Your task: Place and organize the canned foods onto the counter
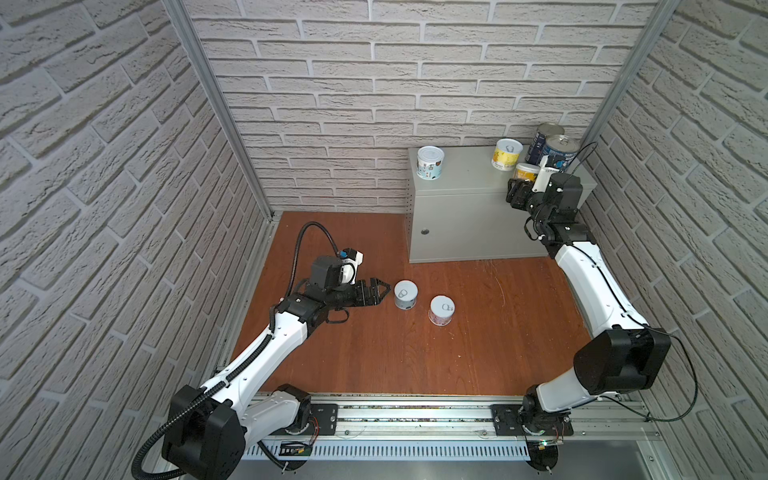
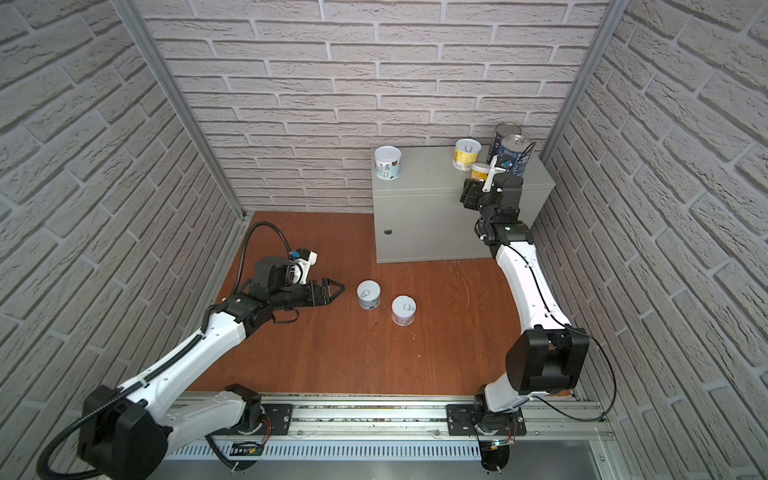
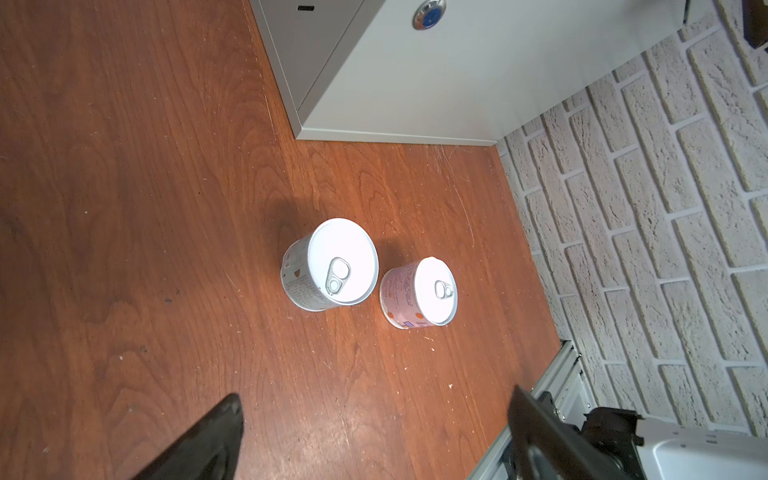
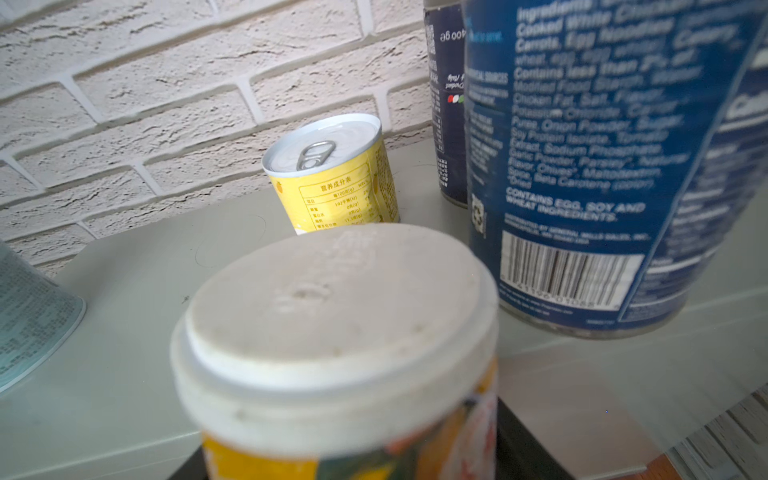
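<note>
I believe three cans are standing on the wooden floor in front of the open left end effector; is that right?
Not quite: two cans, not three, are standing on the wooden floor in front of the open left end effector, the grey-labelled can and the pink-labelled can. Both top views and the left wrist view show this.

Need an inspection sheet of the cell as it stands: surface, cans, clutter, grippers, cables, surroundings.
Surface: brown wood-grain tabletop, scuffed near the pale grey metal cabinet.
Job's things: five at the cabinet top: white-labelled can, yellow can, two tall dark-blue cans, orange-labelled can. Grey-labelled can and pink-labelled can stand upright on the tabletop.
Clutter: nothing seen.
Grippers: left gripper open, facing the grey-labelled can, apart from it; right gripper shut on the orange-labelled can.
Cables: black corrugated conduit loops above the left wrist; thin black cable hangs off the right elbow.
Surroundings: white brick-pattern walls, aluminium rail in front.
</note>
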You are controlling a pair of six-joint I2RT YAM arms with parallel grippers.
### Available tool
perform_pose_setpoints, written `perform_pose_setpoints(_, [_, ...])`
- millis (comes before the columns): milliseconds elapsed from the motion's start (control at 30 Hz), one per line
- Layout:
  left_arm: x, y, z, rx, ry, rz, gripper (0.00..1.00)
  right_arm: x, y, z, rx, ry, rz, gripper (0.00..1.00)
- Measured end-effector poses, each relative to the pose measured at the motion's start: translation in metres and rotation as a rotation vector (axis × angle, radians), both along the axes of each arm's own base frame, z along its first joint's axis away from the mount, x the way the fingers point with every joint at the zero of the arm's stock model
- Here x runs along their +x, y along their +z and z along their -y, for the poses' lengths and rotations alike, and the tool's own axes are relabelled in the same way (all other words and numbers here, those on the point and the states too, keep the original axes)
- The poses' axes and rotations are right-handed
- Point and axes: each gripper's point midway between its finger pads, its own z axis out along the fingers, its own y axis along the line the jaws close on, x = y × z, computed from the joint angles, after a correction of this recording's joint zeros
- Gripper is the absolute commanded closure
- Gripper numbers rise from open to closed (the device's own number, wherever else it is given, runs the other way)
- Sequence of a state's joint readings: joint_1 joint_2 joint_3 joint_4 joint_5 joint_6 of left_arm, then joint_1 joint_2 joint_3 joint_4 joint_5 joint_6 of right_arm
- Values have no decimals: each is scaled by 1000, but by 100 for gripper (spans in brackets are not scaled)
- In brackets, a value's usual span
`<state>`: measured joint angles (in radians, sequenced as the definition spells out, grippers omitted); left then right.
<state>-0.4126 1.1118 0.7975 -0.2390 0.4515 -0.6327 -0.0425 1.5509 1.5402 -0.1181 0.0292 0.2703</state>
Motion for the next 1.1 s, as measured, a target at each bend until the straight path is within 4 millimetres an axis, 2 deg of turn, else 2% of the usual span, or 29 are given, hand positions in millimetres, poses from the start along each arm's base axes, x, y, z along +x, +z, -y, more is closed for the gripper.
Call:
perform_pose_setpoints(300, [4, -9, 2, 10, 0, -23, 1, 3, -1, 1, -17, -1, 9, 63])
perform_pose_setpoints(600, [7, -7, 3, 4, -1, -10, 2, 8, 1, 0, -71, -10, 16, 63])
perform_pose_setpoints(833, [8, -13, 4, 10, -1, -24, 1, 22, 11, 3, -105, -34, 69, 63])
perform_pose_setpoints(1100, [9, -12, 4, 9, -1, -22, 1, 42, 11, 0, -129, -37, 93, 63])
